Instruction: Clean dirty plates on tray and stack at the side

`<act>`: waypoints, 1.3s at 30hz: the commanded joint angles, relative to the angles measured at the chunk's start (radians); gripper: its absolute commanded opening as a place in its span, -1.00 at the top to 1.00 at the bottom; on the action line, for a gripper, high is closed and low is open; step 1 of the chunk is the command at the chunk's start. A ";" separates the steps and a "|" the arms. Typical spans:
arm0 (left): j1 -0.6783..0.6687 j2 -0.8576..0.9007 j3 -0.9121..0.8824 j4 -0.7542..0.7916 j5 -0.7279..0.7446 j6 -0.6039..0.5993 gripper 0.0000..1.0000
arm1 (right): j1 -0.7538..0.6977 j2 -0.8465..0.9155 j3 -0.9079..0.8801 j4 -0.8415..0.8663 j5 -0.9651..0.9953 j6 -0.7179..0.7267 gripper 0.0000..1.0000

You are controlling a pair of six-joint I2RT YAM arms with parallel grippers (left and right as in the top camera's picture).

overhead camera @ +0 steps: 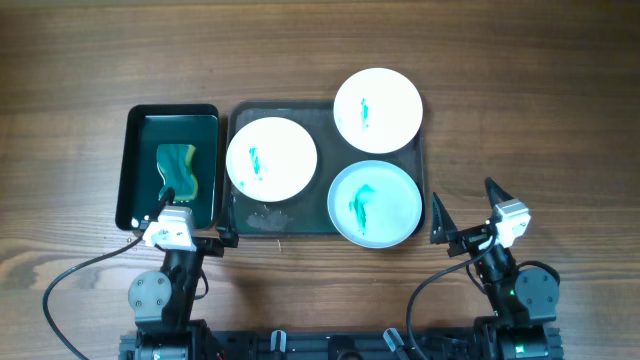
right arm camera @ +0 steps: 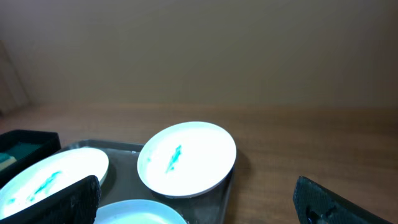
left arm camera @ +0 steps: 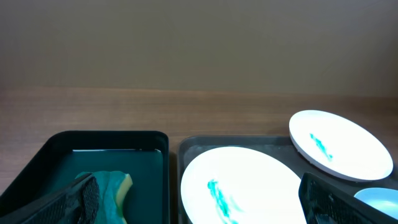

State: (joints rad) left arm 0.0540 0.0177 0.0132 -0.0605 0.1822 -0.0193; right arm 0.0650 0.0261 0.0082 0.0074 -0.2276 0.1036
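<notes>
The dark grey tray holds three plates with teal smears. A white plate lies at its left, a white plate at its far right corner, and a pale blue plate at the near right. My left gripper is open and empty at the near edge between the two trays. My right gripper is open and empty over the table, right of the tray. The left wrist view shows the left white plate and the far white plate. The right wrist view shows the far plate and the blue plate.
A smaller black tray with green liquid and a sponge stands left of the grey tray. A wet smear lies on the grey tray's near left. Bare wooden table surrounds both trays.
</notes>
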 commanded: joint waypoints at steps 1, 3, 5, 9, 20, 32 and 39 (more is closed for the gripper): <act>0.007 0.014 0.022 -0.034 0.016 0.009 -1.00 | 0.006 0.049 0.057 -0.033 0.003 0.007 -1.00; 0.007 0.036 0.058 -0.065 0.016 -0.005 -1.00 | 0.006 0.085 0.104 -0.060 0.003 0.001 -0.99; 0.007 0.071 0.106 -0.090 0.016 -0.012 -1.00 | 0.006 0.140 0.165 -0.085 0.003 -0.001 -0.99; 0.007 0.177 0.241 -0.177 0.015 -0.011 -1.00 | 0.006 0.297 0.334 -0.179 0.003 -0.030 -1.00; 0.010 0.772 0.877 -0.618 0.004 -0.011 -1.00 | 0.006 0.843 1.015 -0.719 0.003 -0.081 -1.00; 0.010 1.476 1.577 -1.193 0.070 -0.011 -1.00 | 0.006 1.309 1.333 -0.973 -0.108 -0.057 -0.99; 0.009 1.582 1.577 -1.151 0.109 -0.018 -1.00 | 0.092 1.492 1.333 -0.844 -0.283 0.058 -0.74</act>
State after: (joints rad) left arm 0.0555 1.5814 1.5730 -1.2167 0.2420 -0.0284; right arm 0.0868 1.4479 1.3174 -0.8703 -0.4595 0.0460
